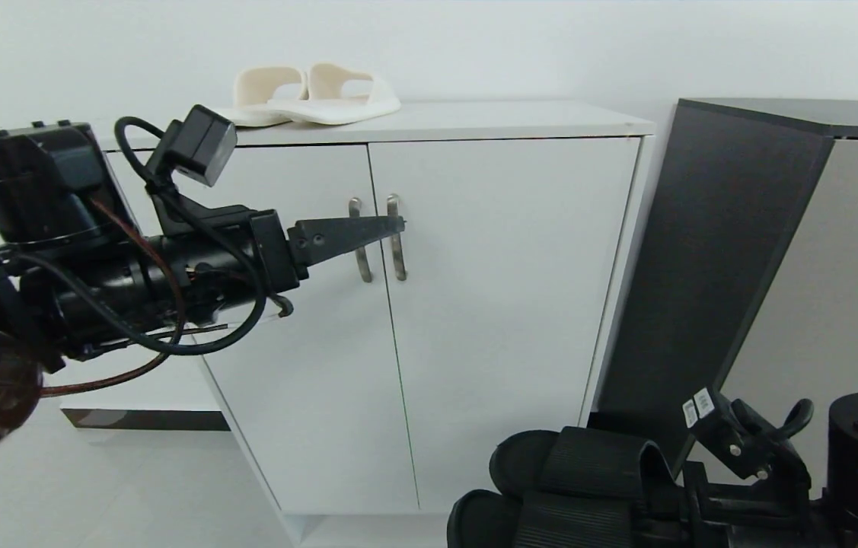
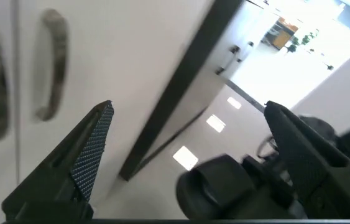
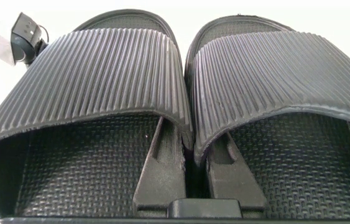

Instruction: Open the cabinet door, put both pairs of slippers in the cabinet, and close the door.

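White labels (image 1: 696, 409), print illegible, just beside black slippers (image 1: 588, 468)

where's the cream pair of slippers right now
The cream slippers sit side by side on top of the white cabinet, toward its left end above the left door, higher than the left tool that points at the door handles.

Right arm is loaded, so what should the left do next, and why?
Probably shift the left gripper sideways until its open fingers straddle the nearer handle, then close. The doors are shut, the handle sits beside the gap, not in it, and the right gripper holds the black slippers.
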